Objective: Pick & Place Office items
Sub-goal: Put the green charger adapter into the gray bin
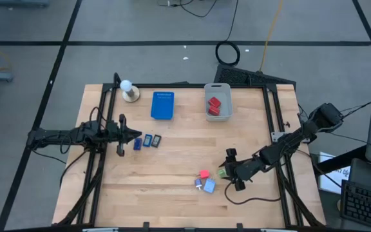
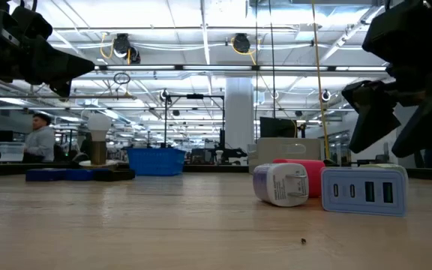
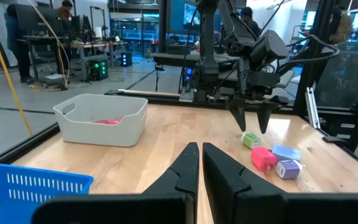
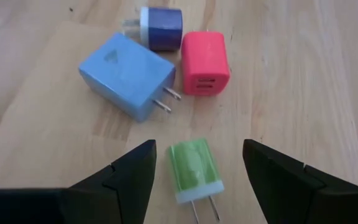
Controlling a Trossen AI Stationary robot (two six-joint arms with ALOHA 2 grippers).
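Chargers sit in a cluster near the front right of the table (image 1: 108,206): green charger (image 4: 194,169), pink charger (image 4: 204,62), light-blue charger (image 4: 128,74), and a small purple-and-white one (image 4: 160,28) lying just beside the blue and pink. Right gripper (image 4: 197,165) is directly over the green charger, fingers spread wide on either side of it, not touching it as far as the wrist view shows; the charger lies flat on the wood with its prongs pointing toward the camera. Pink and light-blue ones are just beyond it, close together, blue's prongs pointing at pink. Grey bin (image 1: 218,102) at the back centre-right holds two red items (image 1: 215,105). Blue tray (image 1: 162,105) is left of the bin, with the white ball on a round base (image 1: 129,90) further left. Three small dark-blue/grey rectangles (image 1: 147,140) sit in a row at mid-left. Left gripper (image 1: 136,136) is parked right next to that row, fingers closed together with nothing between them.
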